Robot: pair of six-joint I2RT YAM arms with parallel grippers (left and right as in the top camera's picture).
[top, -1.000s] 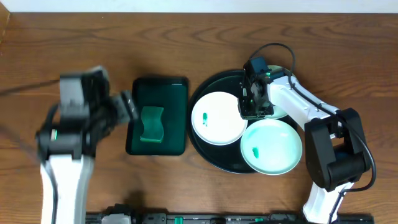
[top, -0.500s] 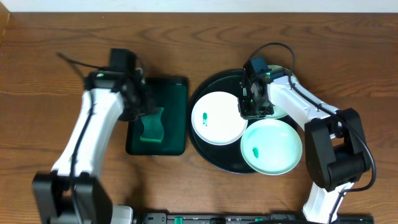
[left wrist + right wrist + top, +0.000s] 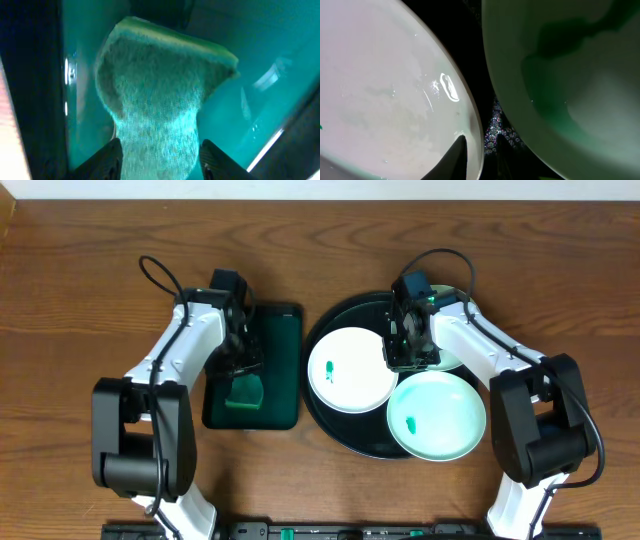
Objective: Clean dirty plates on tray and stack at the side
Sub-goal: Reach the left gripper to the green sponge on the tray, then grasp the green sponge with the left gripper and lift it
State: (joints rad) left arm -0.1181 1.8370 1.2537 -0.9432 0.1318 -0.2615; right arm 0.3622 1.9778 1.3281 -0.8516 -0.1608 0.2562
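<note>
The black round tray holds three plates. A white plate with a green smudge lies on its left. A mint plate with a smudge lies at the front right. A third pale plate lies mostly under my right arm. My right gripper is slightly open around the white plate's right rim, one finger on top and one outside it, beside the pale plate. My left gripper is open, its fingers straddling a green sponge.
The sponge lies in a dark green rectangular tray left of the black tray. Cables loop behind both arms. The brown wooden table surrounds both trays.
My left arm swung in from the far left and came down over the sponge in the green tray. My right arm and the plates have not moved.
</note>
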